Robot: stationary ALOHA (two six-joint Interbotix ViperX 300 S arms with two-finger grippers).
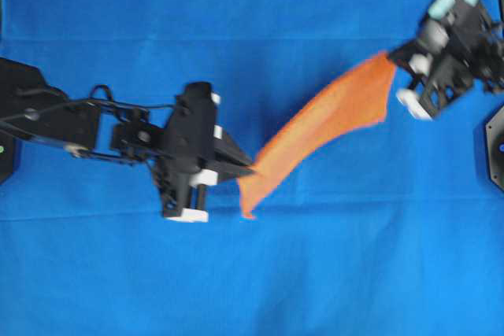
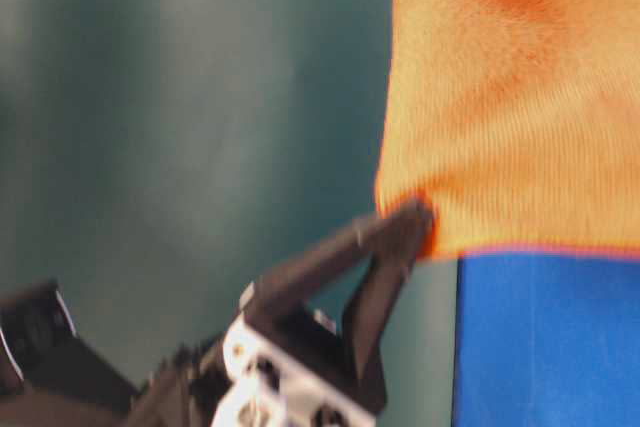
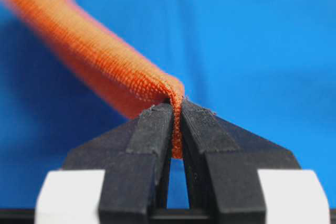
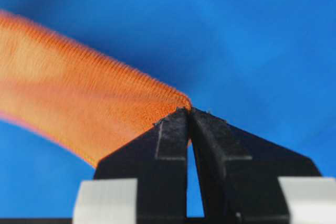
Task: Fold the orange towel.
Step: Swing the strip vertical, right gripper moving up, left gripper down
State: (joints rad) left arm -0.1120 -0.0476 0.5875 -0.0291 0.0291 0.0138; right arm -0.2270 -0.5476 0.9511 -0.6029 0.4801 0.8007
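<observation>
Item: orange towel (image 1: 331,127), one, lifted off blue table (image 1: 252,273), stretched from 7 o'clock to 1 o'clock in overhead view.
Left gripper (image 1: 246,169): fingers (image 3: 152,129) closed on towel's lower corner.
Right gripper (image 1: 403,64): fingers (image 4: 173,135) closed on upper corner.
Count: one towel, two grippers, one table.
Risk, judged: only thin edge pinched at each end; pulling further apart could slip corner free, dropping cloth in heap. Uneven lowering could skew fold.
</observation>
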